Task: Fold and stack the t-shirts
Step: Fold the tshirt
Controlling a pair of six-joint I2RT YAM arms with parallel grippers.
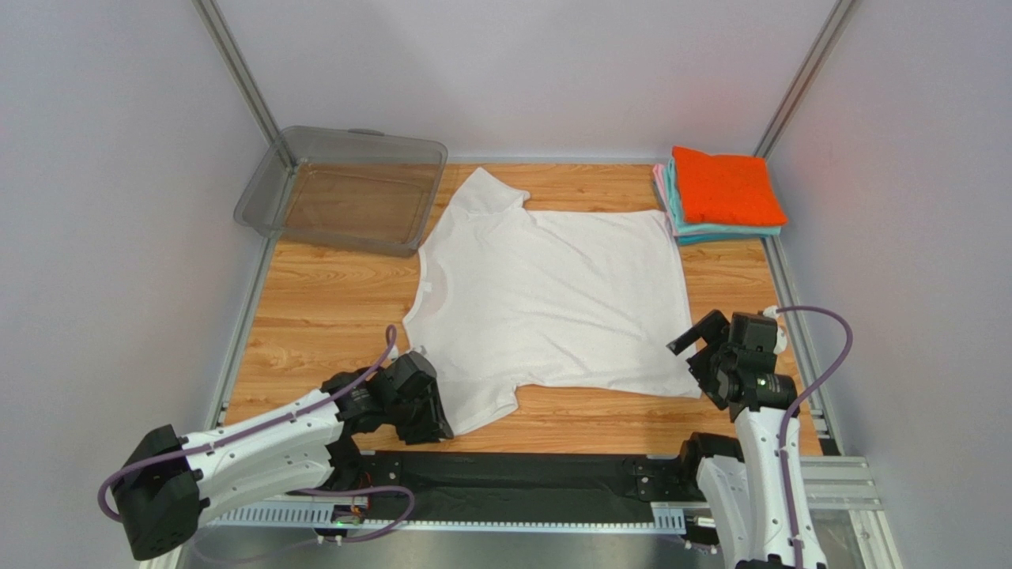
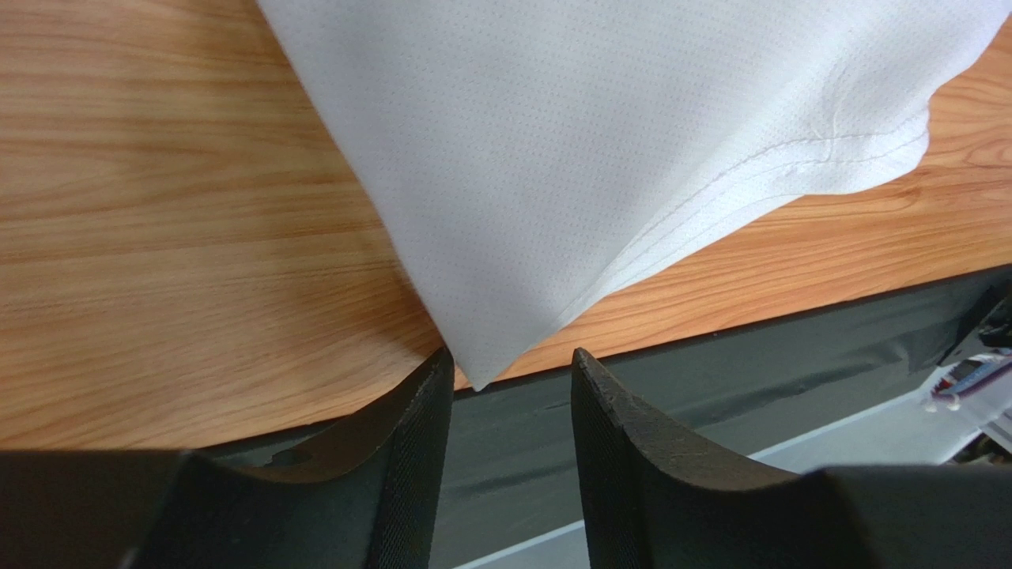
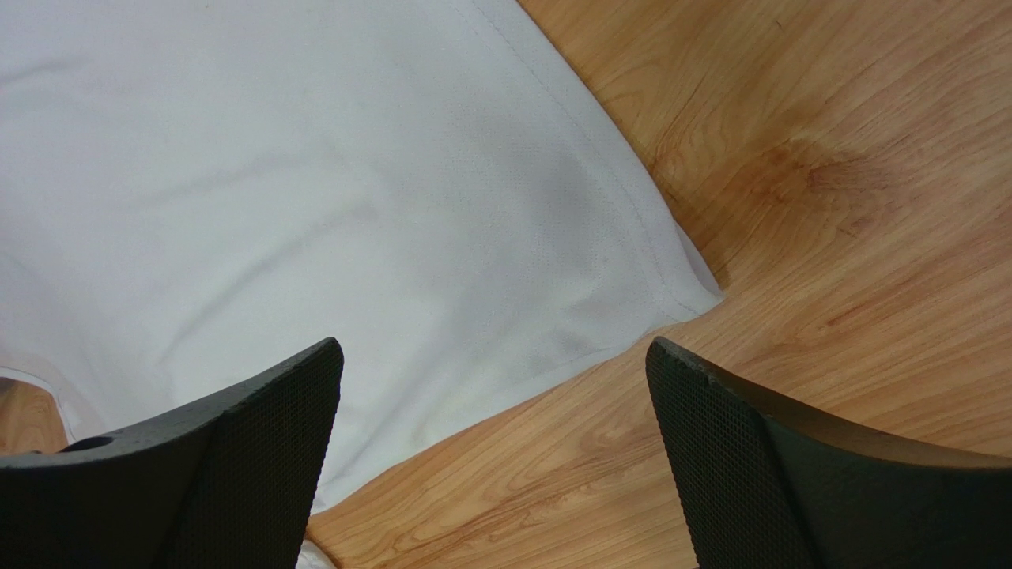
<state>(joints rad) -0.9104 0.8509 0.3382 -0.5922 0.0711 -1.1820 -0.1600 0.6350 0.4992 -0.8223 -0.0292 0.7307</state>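
Cloth is counted in two places on the wooden table (image 1: 321,320). One white t-shirt (image 1: 558,296) is laid flat and spread open across the middle of the board, its collar turned toward the left and its hem toward the right. One sleeve is pointed at the far edge and the other sleeve (image 1: 475,406) at the near edge. One stack of folded shirts is set in the far right corner, right beside the spread garment. One orange shirt (image 1: 725,186) is seen on top, with teal (image 1: 713,231) beneath it and pink (image 1: 659,180) showing at the stack's left edge. The number of layers under the orange one cannot be told. One clear grey bin (image 1: 255,202) is placed at the far left corner, and the far sleeve lies just beside its right end. Two arms are counted. The left gripper (image 2: 508,362) is held at the corner of the near sleeve, over the table's near edge. Its jaws are drawn narrow with a gap between them, the tip of the sleeve corner reaches into that gap, and a firm pinch on the cloth is not shown. The right gripper (image 3: 493,350) is held over the near right hem corner (image 3: 701,291) of the white shirt, with its jaws spread wide and nothing gripped.
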